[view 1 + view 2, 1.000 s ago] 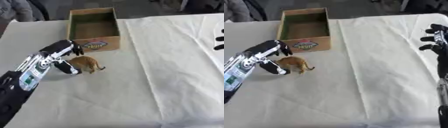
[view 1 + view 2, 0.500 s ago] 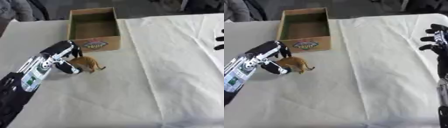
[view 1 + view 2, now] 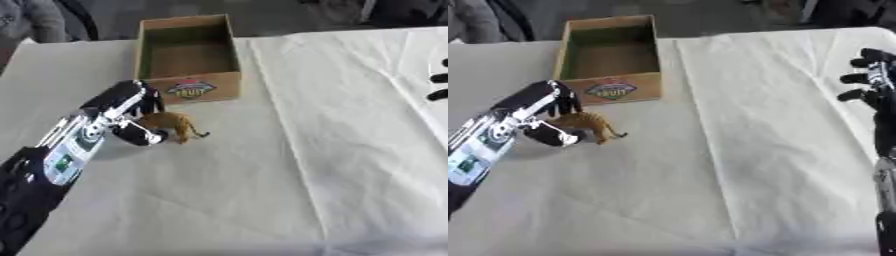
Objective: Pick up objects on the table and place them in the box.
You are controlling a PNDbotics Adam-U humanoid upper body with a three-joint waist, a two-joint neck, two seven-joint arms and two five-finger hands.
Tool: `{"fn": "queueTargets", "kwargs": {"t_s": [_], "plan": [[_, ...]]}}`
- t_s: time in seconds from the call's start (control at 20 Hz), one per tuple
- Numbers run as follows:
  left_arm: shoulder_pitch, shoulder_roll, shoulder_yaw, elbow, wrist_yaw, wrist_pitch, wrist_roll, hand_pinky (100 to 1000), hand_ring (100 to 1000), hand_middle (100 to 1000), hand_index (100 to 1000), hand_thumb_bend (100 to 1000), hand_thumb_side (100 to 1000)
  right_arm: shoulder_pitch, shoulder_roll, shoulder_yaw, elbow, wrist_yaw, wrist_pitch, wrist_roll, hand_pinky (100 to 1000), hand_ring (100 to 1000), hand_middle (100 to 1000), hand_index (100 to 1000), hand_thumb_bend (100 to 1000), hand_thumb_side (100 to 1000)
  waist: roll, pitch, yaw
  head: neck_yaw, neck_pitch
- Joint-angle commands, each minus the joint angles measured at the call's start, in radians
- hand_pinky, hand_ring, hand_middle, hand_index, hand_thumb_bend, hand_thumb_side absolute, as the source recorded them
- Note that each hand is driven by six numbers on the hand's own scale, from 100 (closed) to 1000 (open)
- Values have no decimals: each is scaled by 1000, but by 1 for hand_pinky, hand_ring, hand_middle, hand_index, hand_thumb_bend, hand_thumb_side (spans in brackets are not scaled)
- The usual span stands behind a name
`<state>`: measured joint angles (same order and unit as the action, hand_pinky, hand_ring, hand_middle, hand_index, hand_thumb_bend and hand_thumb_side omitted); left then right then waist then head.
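So the left hand (image 3: 122, 112) comes in from the lower left and is wrapped around a little orange-brown toy animal (image 3: 175, 124), looks like a tiger or some kind of cat figure. The fingers (image 3: 149, 100) curl over its front end from above and the thumb (image 3: 140, 135) sits below it, so the toy is pinched between them. Its legs and tail stick out on the side away from the palm. I can't really tell whether the feet are touching the worktop (image 3: 289, 175) or just off it.

The cardboard box (image 3: 186, 57) sits right behind the toy, near the far edge of the worktop. It's open on top, has a greenish-brown inside, and there's a round fruit label (image 3: 192, 90) on the wall facing the robot. Toy and box are close but not touching.

The whole worktop is covered in a creased white cloth.

The right hand (image 3: 868, 80) shows at the right edge of the right eye view, well away from everything, black fingers spread out and relaxed, holding nothing.
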<state>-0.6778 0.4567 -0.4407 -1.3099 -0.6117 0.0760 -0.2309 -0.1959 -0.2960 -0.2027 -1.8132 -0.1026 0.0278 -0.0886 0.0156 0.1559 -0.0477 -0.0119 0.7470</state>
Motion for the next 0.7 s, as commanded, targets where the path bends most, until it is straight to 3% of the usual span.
{"fn": "queueTargets", "kwargs": {"t_s": [0.05, 0.1, 0.15, 0.7], "plan": [[-14, 9, 12, -8, 13, 11, 26, 430, 478, 271, 420, 206, 100, -8, -14, -3, -12, 2, -1, 3, 471, 625, 664, 775, 100, 638, -2, -11, 0, 0, 4], [-14, 9, 15, -9, 16, 15, 34, 419, 465, 249, 397, 112, 108, -8, -14, -3, -12, 2, -1, 3, 471, 625, 664, 775, 100, 638, -2, -11, -1, 0, 4], [-14, 10, 18, -10, 19, 21, 45, 410, 457, 233, 380, 100, 136, -8, -14, -3, -11, 2, -1, 3, 471, 625, 664, 775, 100, 638, -2, -11, -1, -1, 4], [-15, 15, 36, -38, 32, 57, 125, 366, 412, 140, 272, 100, 160, -7, -14, -4, -11, 2, 0, 3, 471, 626, 664, 775, 100, 640, 1, -13, -1, -3, 3]]}}
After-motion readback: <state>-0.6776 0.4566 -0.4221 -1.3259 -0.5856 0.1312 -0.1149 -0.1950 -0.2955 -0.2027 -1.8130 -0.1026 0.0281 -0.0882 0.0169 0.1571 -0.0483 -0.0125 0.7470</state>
